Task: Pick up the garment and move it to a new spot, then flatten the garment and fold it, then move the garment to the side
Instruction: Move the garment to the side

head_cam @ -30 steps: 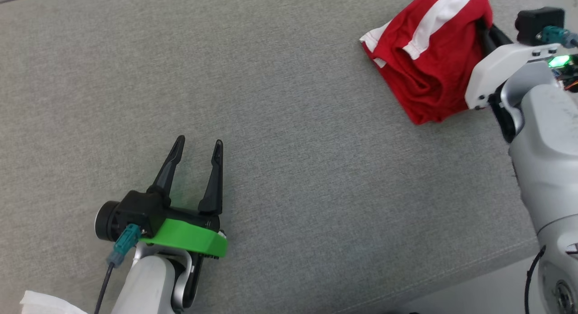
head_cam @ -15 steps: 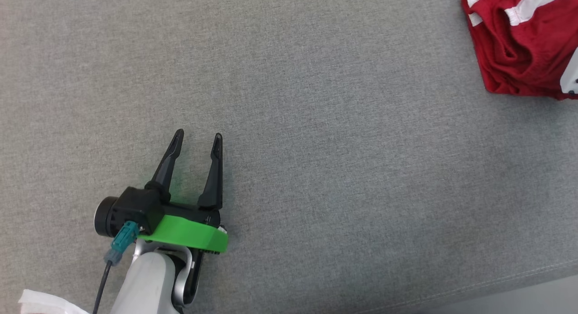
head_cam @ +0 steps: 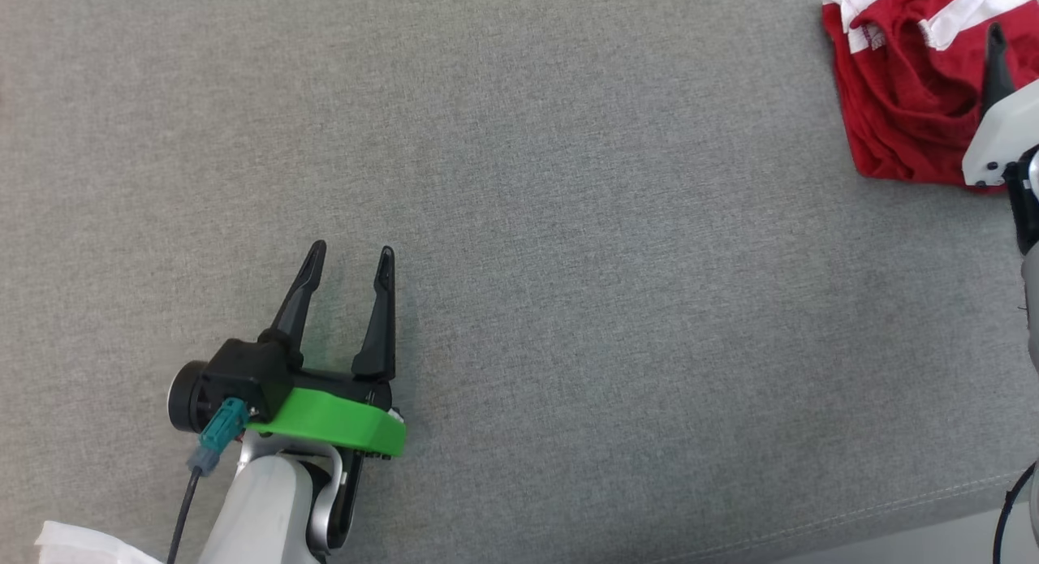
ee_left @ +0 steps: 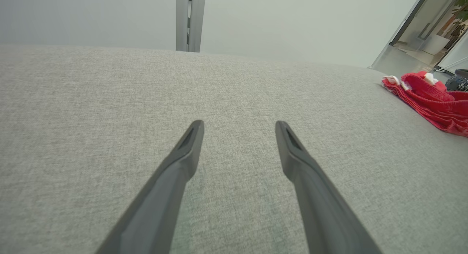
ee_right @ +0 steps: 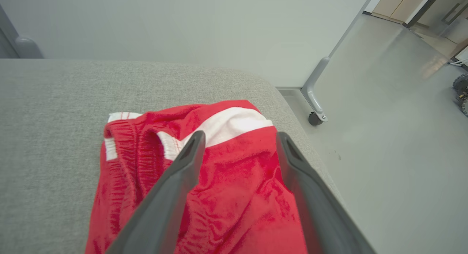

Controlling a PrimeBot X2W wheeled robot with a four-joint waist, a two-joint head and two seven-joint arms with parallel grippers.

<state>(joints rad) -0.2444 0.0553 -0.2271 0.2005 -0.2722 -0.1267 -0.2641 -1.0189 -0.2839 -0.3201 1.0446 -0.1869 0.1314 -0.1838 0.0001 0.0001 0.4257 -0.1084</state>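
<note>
Two claws show, both released. Our left claw (head_cam: 352,247) sits low over the grey fabric worktop (head_cam: 609,223) at the lower left of the head view, its fingers spread with nothing between them. Our right claw (ee_right: 240,134) is at the far right edge, its fingers wide apart just above the garment (ee_right: 234,188) and clasping none of it that we can see. The garment is red with white stripes and a gathered band. It lies folded in a slightly rumpled bundle near the worktop's right corner, well apart from our left claw. Past that edge we see a pale floor (ee_right: 384,137) and a castor leg (ee_right: 315,100).
</note>
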